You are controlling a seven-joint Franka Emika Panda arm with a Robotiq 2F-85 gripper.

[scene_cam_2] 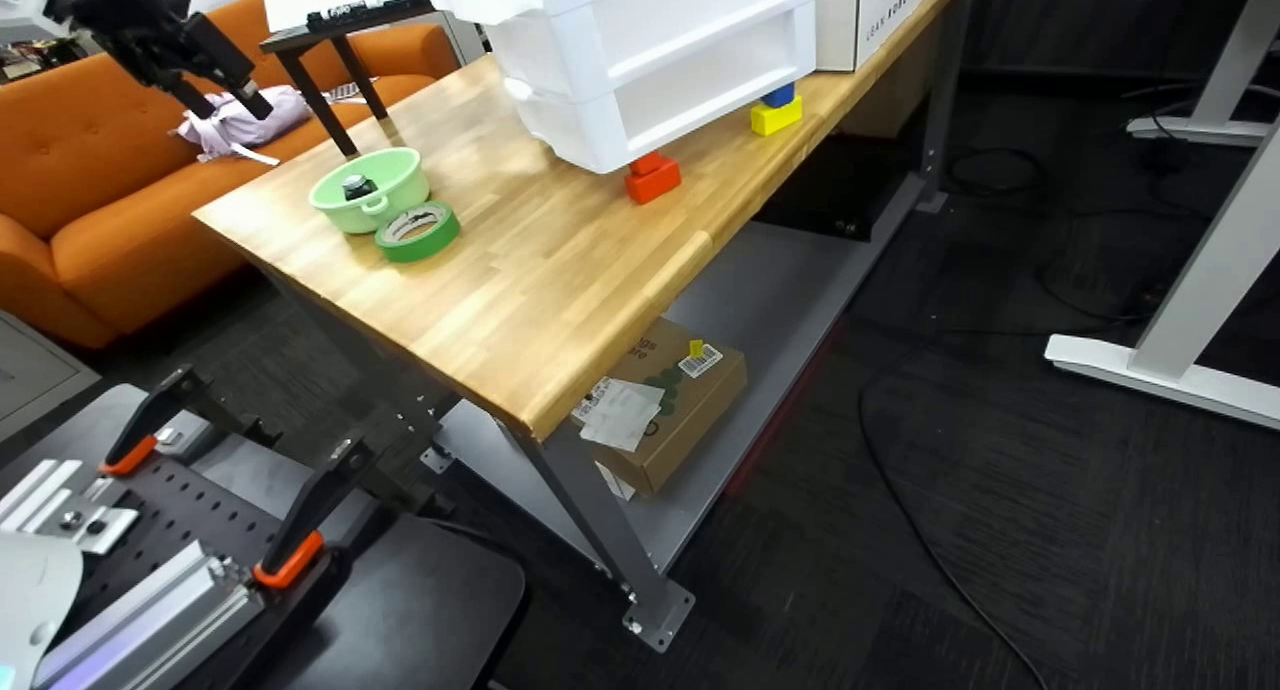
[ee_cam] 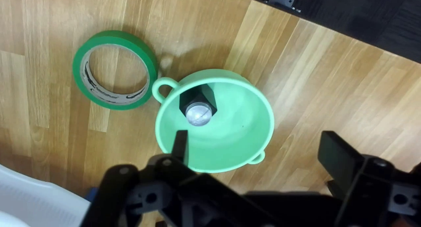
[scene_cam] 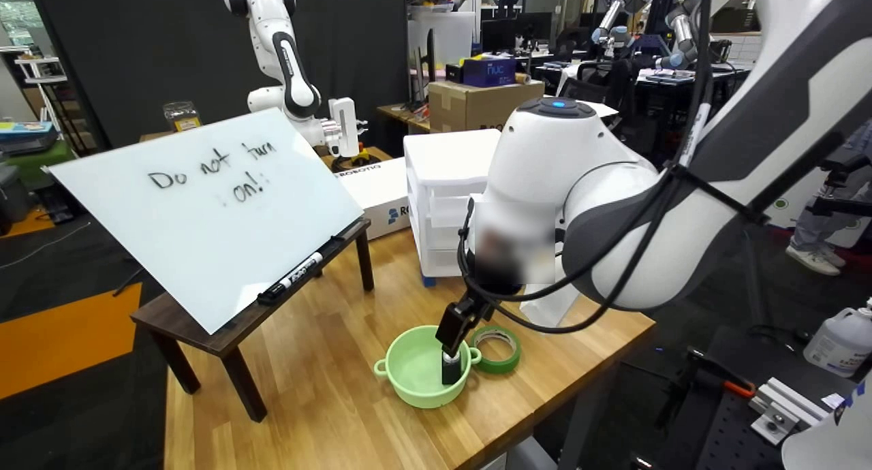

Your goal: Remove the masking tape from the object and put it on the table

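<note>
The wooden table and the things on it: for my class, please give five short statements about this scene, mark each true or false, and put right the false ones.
1. The fingers are shut on the rim of the bowl. False: the fingers stand apart and hold nothing.
2. The green tape roll lies on the wooden table, beside the bowl. True.
3. A black object with a round pale top is inside the bowl. True.
4. The whiteboard reads "Do not turn on!" True.
5. The whiteboard lies flat. False: the whiteboard is propped at a slant on the small dark table.
</note>
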